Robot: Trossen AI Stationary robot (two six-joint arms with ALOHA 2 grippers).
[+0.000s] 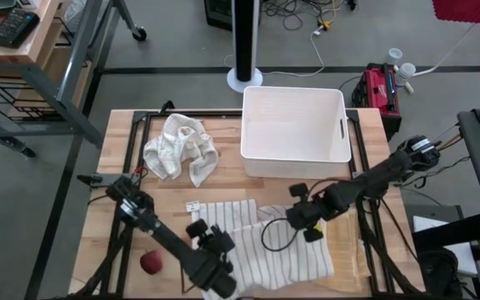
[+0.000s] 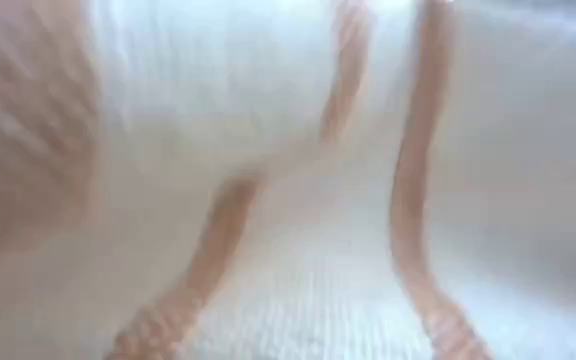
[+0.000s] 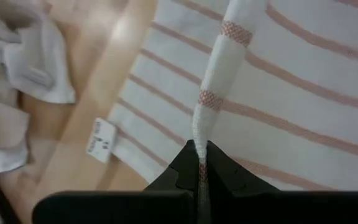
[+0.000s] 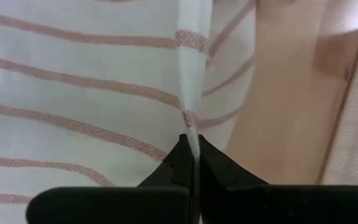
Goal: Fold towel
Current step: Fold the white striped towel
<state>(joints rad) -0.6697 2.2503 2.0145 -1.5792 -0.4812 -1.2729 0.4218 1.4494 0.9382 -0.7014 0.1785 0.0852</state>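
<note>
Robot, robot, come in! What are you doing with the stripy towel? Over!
Left end effector shut on striped towel edge. Right end effector shut on the other edge. Towel lifted over the table's front. Crumpled cloth and white bin behind, clear of it.

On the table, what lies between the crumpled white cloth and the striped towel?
In the high view, a small white tag lies on bare wood between the crumpled white cloth and the striped towel; nothing else is there.
</note>
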